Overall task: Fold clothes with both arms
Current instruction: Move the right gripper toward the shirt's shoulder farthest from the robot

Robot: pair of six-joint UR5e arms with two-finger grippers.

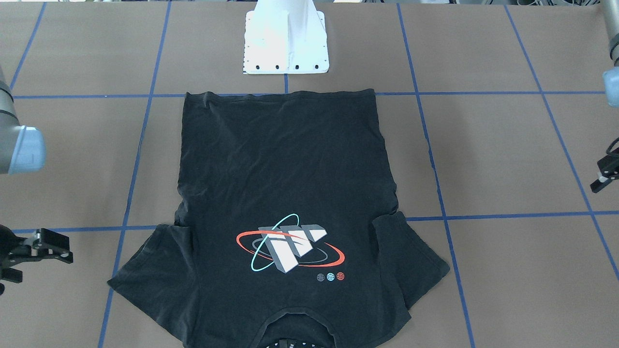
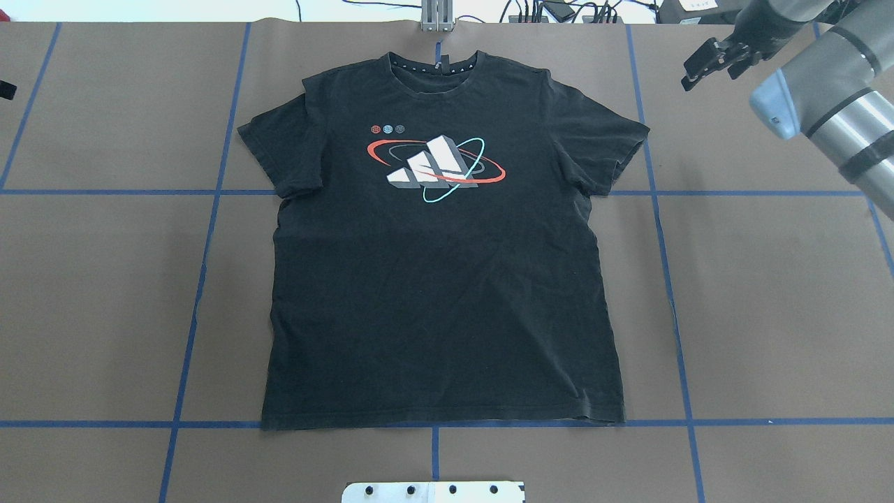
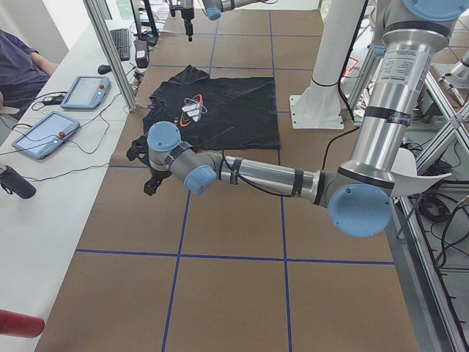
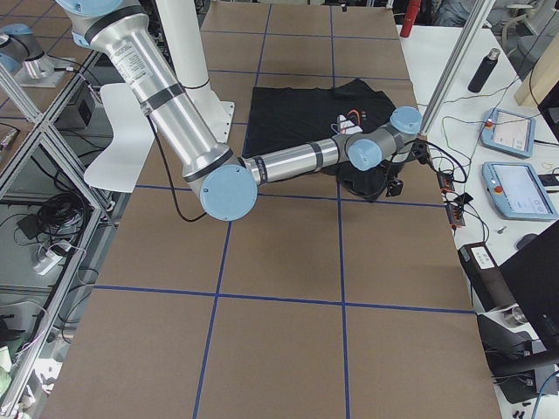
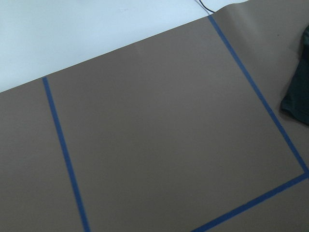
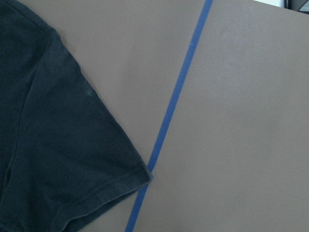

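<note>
The black T-shirt [image 1: 290, 159] [image 2: 433, 293] lies flat and spread out on the brown table, logo [image 2: 436, 168] side up, with its collar at the far edge from the robot and both sleeves out. My right gripper [image 1: 63, 249] [image 2: 702, 66] hovers open beyond the shirt's right sleeve [image 6: 58, 145], apart from it. My left gripper [image 1: 604, 176] [image 3: 150, 174] hangs well off the left sleeve, whose edge [image 5: 297, 96] just shows in the left wrist view. That gripper is open too. Neither gripper holds anything.
The white pedestal base [image 1: 285, 43] [image 2: 433, 492] stands just behind the shirt's hem. Blue tape lines [image 2: 202, 244] grid the table. A side bench along the far edge carries tablets [image 3: 44, 132] [image 4: 515, 183], cables and a bottle [image 4: 485, 70]. A seated person [image 3: 15, 66] is beside it.
</note>
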